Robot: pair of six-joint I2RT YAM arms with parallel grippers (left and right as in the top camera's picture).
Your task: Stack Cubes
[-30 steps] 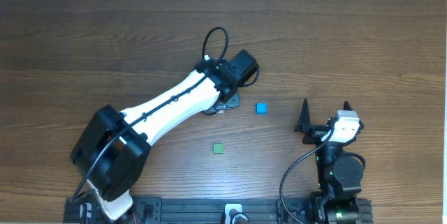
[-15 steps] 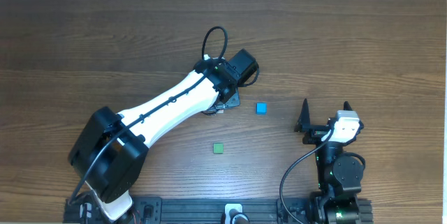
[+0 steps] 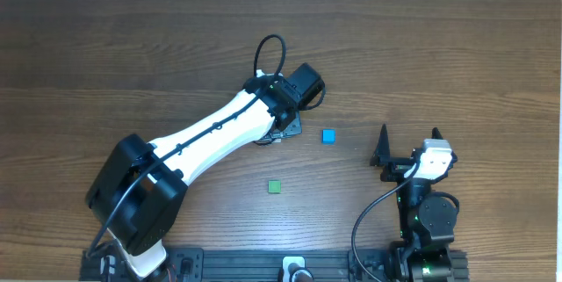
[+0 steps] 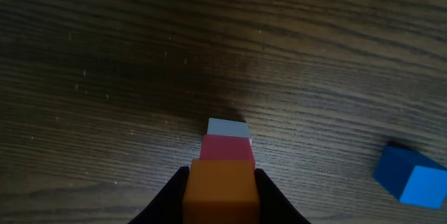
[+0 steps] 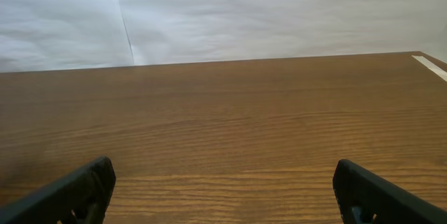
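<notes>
Fingers of the left gripper (image 4: 221, 176) pinch an orange cube (image 4: 220, 195) by its side faces, directly over a red cube (image 4: 227, 147) and a white cube (image 4: 229, 127) near the top view's centre. A blue cube (image 3: 328, 135) and a green cube (image 3: 274, 186) lie loose on the desk (image 3: 132, 36). The cubes look light, rigid and smooth, so squeeze opposite flat faces squarely. The right gripper (image 3: 409, 148) rests at lower right, fingers wide.

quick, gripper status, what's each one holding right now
Left gripper: closed on the orange cube.
Right gripper: open, holding nothing.
</notes>
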